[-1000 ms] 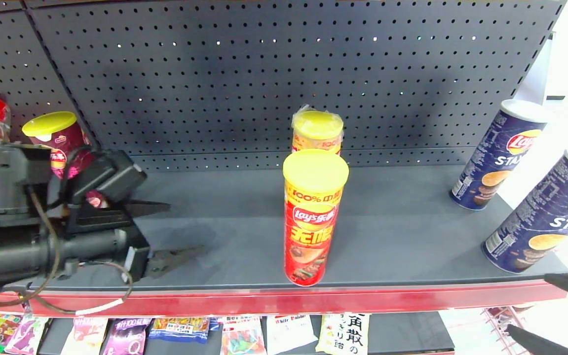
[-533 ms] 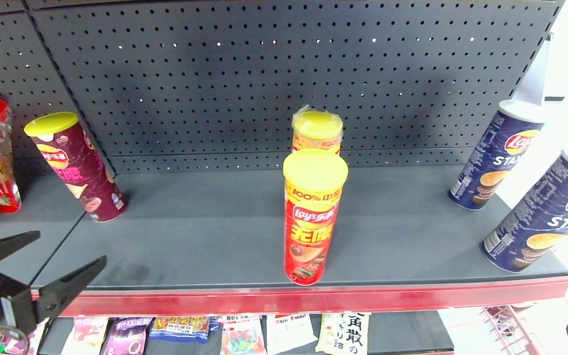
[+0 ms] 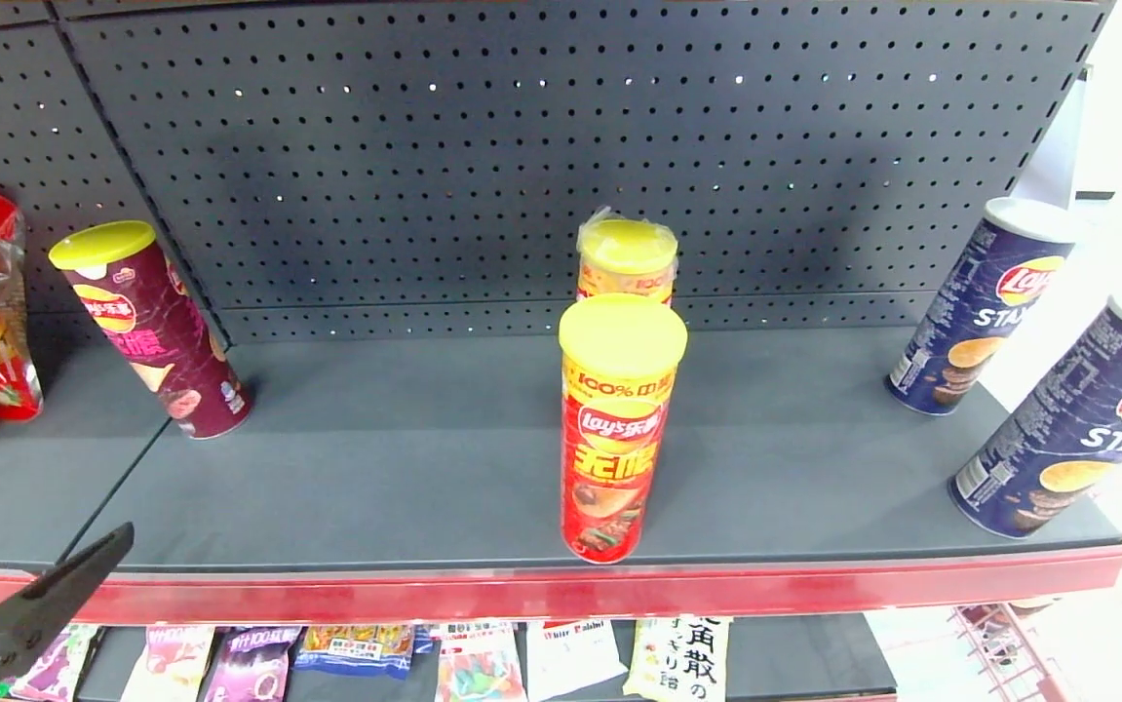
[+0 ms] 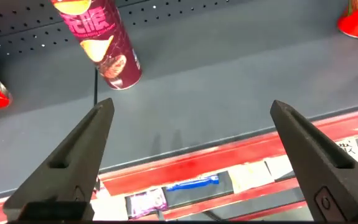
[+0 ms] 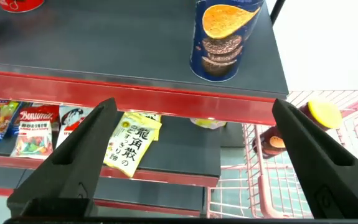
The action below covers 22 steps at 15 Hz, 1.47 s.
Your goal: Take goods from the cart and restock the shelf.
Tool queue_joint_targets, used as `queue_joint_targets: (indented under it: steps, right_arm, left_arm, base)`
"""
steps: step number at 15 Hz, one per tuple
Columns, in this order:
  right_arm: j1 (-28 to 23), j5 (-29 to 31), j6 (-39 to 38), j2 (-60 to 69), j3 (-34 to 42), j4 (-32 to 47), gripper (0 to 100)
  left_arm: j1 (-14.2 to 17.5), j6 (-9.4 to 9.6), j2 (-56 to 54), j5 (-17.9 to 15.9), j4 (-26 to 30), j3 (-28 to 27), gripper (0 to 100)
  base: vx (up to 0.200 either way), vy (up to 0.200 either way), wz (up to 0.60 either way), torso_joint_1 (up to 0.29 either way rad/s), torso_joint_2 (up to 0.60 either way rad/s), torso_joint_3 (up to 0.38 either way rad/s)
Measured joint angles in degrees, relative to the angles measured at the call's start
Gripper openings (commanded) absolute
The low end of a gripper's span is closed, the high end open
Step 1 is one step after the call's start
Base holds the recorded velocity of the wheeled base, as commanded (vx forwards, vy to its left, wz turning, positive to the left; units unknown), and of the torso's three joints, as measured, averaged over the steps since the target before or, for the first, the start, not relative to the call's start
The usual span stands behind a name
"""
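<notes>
at the shelf's (image 3: pixel 424 468) left end, upright purple can (image 3: pixel 151 331), well ahead of the left gripper (image 4: pixel 191 106) and apart from it. left gripper spread wide, empty, just off the red front edge (image 3: pixel 522 590). right gripper (image 5: pixel 194 104) spread wide too, empty, near the cart (image 5: pixel 353 146), yellow-lidded can (image 5: pixel 315 118) inside.

The shelf (image 3: pixel 375 468) carried five chip cans: two red, a front red can (image 3: pixel 619 439) and a rear red can (image 3: pixel 627 255); one maroon can (image 3: pixel 156 341); two blue, a rear blue can (image 3: pixel 980 312) and a front blue can (image 3: pixel 1067 429). One yellow-lidded can (image 5: pixel 324 114) lay in the cart (image 5: pixel 241 186). The lower shelf (image 3: pixel 794 658) showed at least seven snack packets (image 3: pixel 468 668), though the count at its left end was unclear.
</notes>
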<state>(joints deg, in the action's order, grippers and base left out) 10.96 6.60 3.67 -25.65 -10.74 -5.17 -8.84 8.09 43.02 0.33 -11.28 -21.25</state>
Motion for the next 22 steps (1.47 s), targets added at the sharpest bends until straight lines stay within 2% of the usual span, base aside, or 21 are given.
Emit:
queue_joint_targets:
  steps: [5,8,14,17,22]
  right_arm:
    - [0.1,-0.1,0.3,-0.3,-0.4,-0.2,100]
    - [0.3,-2.3,0.3,-0.5,-0.5,-0.3,100]
    - [0.0,-2.3,0.5,-0.8,-0.8,-0.4,100]
    - [0.1,-2.5,1.0,-0.9,-0.8,-0.1,100]
    - [0.1,-2.3,1.7,-1.5,-1.0,-0.1,100]
  left_arm:
    - [0.2,0.02,-2.8,0.0,0.0,3.0,100]
    - [0.2,0.06,-3.4,0.1,0.0,3.5,100]
    - [0.6,0.09,-3.8,0.1,-0.1,3.6,100]
    - [0.6,1.15,-3.8,0.1,-0.1,3.6,100]
    - [0.7,1.21,-3.9,0.5,0.0,3.7,100]
  base:
    - [-0.2,0.0,0.0,0.0,0.0,0.007]
    - [0.0,0.0,0.0,0.0,0.0,0.0]
    - [0.0,-0.2,0.0,0.007,0.0,0.0]
    - [0.0,-0.2,0.0,0.002,0.0,0.004]
    - [0.0,-0.16,0.0,0.0,0.0,-0.002]
